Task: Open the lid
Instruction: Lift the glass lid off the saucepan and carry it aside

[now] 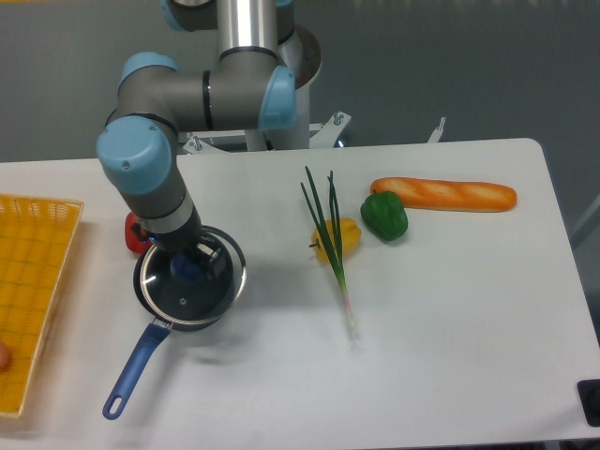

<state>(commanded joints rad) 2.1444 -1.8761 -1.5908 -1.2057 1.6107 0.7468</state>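
The lid (208,292), clear glass with a thin metal rim, hangs over the dark saucepan (165,321) and is shifted a little to the pan's right. Its blue centre knob (185,271) sits between the fingers of my gripper (188,265), which is shut on it from above. A small vent hole (183,302) shows in the glass. The pan's blue handle (134,367) points toward the front left. The arm's wrist hides the lid's far left rim.
A yellow basket (28,291) lies at the left edge. A red vegetable (136,234) sits just behind the pan. To the right are a green onion (330,244), a yellow pepper (345,234), a green pepper (384,216) and a baguette (445,194).
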